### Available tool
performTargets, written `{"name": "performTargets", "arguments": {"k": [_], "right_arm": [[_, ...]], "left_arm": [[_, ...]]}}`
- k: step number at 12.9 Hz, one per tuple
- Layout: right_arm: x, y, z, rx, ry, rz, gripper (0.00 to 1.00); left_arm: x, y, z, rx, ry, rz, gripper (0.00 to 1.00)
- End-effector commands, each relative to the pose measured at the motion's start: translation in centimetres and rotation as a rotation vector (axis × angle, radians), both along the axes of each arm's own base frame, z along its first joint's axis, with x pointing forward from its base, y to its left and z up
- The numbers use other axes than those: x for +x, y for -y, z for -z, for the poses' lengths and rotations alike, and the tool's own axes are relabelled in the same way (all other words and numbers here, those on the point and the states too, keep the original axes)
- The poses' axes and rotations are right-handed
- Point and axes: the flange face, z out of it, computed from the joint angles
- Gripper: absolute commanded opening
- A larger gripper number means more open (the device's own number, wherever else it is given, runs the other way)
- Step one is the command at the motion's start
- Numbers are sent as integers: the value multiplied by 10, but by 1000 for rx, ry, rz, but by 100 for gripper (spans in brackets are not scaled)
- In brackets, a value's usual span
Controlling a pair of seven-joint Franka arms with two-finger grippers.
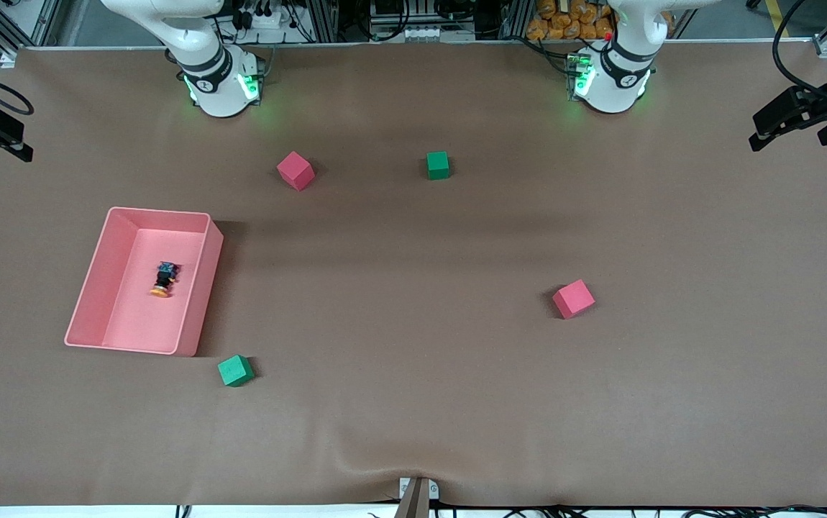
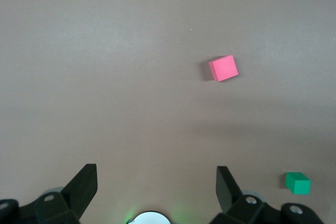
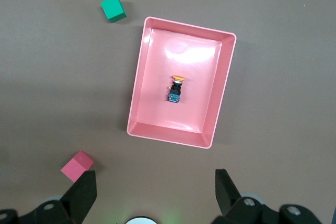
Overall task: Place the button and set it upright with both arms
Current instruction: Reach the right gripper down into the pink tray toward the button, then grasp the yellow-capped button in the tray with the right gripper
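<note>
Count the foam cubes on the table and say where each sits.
4. Red cube and green cube lie nearest the bases; another red cube toward the left arm's end; another green cube beside the pink tray.

We see even, diffuse overhead light on the table (image 1: 413, 403). A white glare patch sits on the tray (image 3: 157, 77) floor. The cubes cast short, soft shadows. The right wrist view's fingers (image 3: 84, 190) appear dark and slightly soft.
</note>
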Motion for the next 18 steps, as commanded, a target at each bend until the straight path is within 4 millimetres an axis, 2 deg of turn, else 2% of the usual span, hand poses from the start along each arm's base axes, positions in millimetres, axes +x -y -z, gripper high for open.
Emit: {"name": "performTargets", "arguments": {"k": [1,3,4,5,7,8,9,10,15,18], "right_arm": [[36,5,46,-31,-70,4,100],[69,14,103,-33,-118,11,100],[79,25,117,-22,-106,29,100],[90,38,145,-17,-106,50,100],[106,43,213,-6,-143,59,100],[105,46,244,-2,-143,66,100],[97,59,275,20,-138,93,100],[88,61,305,52,-138,115,100],[56,52,391,57,-113,125,100],[51,53,422,77,-115,150,100]], "left_arm": [[0,-1,0,-4,-9,17,100],[0,-1,0,-5,-8,17,100],[-2,-1,-3,-4,-3,17,100],[-2,0,-4,-4,0,20,100],[-2,-1,-2,-3,-4,19,100],[-2,0,-2,-2,-4,20,100],[-2,0,-2,-2,-6,22,100],[-4,1,-1,-2,-20,23,100],[-5,3,2,-11,-42,28,100],[-4,2,1,-15,-31,30,100]]}}
